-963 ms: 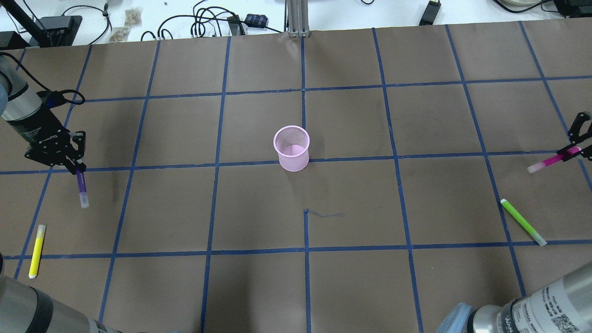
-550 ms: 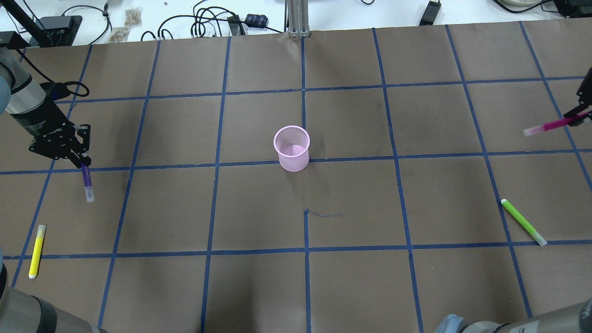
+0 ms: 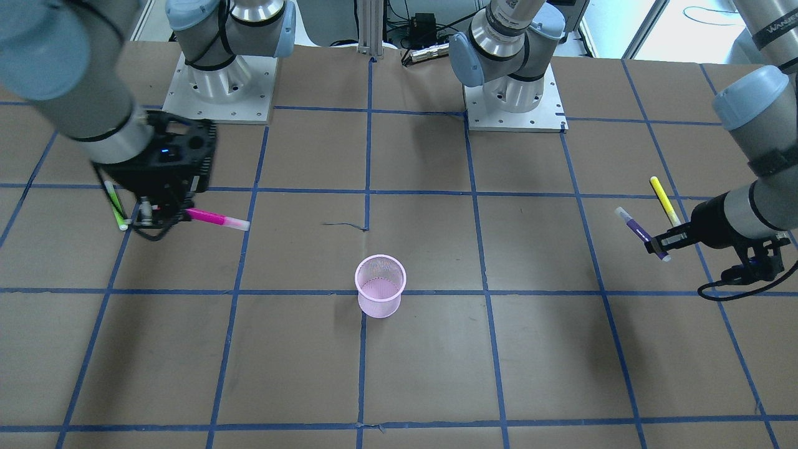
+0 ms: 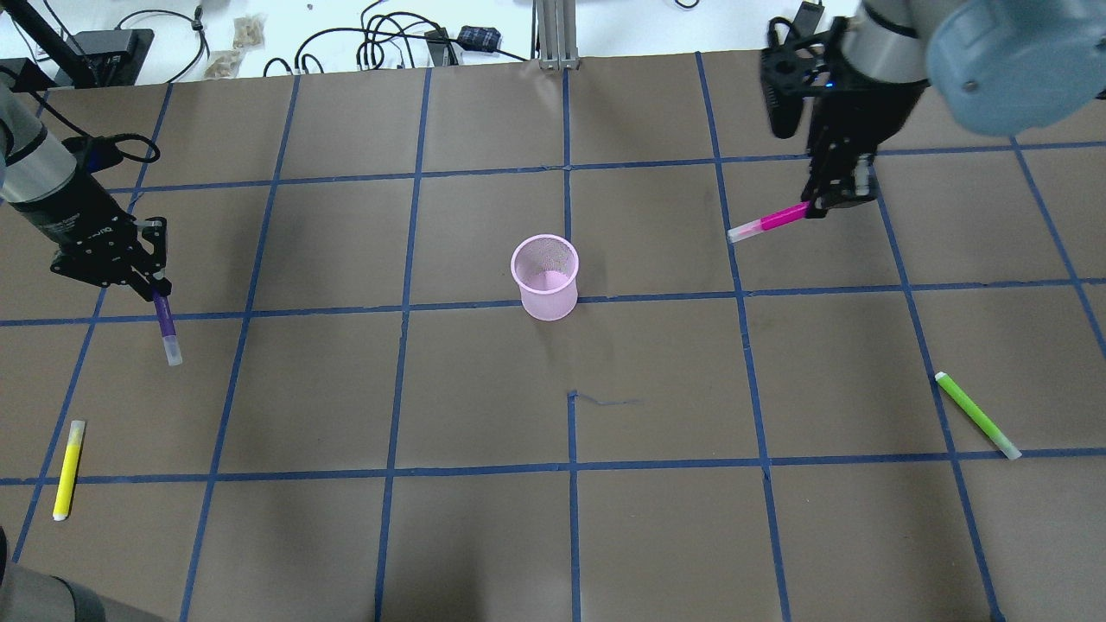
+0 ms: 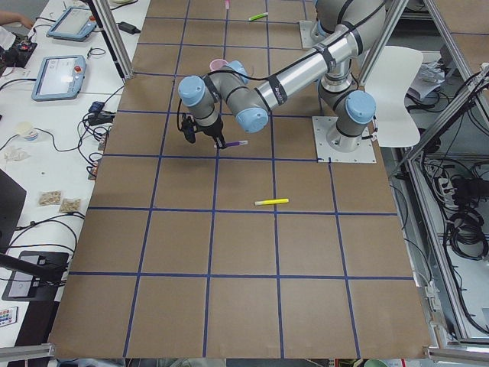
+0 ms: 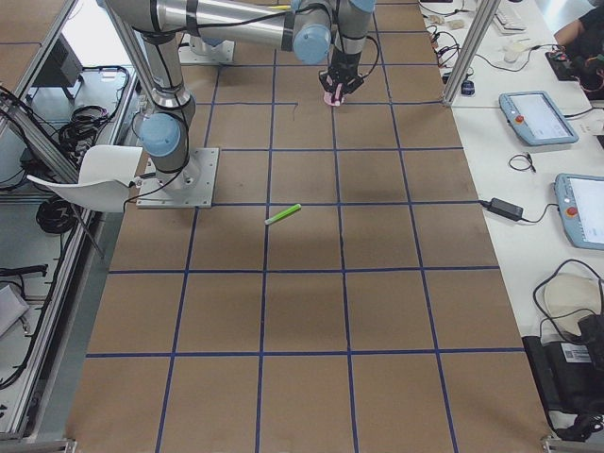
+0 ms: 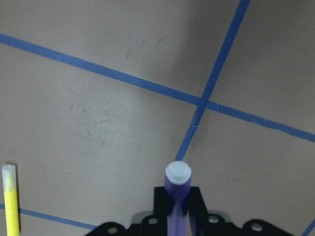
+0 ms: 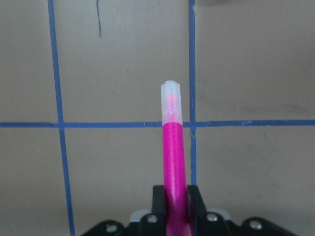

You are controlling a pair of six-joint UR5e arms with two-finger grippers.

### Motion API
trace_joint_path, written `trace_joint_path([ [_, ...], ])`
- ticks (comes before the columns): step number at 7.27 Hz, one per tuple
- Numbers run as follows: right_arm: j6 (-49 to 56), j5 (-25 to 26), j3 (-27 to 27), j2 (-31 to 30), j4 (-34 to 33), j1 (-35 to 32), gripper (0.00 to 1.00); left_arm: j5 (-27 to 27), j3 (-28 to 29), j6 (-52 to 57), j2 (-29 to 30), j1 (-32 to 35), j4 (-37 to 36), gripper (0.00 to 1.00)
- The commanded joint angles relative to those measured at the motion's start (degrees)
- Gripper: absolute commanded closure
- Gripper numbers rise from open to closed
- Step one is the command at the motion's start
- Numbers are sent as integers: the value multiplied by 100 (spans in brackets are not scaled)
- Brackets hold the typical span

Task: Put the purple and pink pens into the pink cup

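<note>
Left gripper (image 4: 158,298) clamps the purple pen (image 4: 167,333) near the counter's left edge, right gripper (image 4: 810,210) the pink pen (image 4: 769,220) toward its far edge; either end-held, slanting pen might clip and tip the light mid-counter pink cup (image 4: 544,276).

The left arm (image 3: 770,199) and right arm (image 3: 93,118) are silver-grey tubes with pale blue joint caps, on square metal base plates (image 3: 548,118) dotted with screws. The left gripper (image 4: 158,296) and right gripper (image 4: 821,206) are black; a black cable (image 3: 717,297) loops off the left wrist.
</note>
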State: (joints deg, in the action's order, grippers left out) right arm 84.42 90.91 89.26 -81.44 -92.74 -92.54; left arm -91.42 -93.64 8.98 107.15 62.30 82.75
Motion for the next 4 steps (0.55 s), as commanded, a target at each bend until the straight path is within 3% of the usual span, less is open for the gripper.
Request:
trace_joint_path([
  [1,-2577,15,-14,294,-207,-1254,100,2,-13,-89,-149,316,-14,100],
  [2,-3032,58,-31,530,-662,-1563,100,2,-31,-107,-194,344,-14,100],
  [3,-3837,93,-109,872,-849,-1740,100,2,-48,-116,-211,362,-14,100],
  [4,-3906,268,-267,1058,-781,-2029,100,10,-92,-107,-246,362,-31,100],
])
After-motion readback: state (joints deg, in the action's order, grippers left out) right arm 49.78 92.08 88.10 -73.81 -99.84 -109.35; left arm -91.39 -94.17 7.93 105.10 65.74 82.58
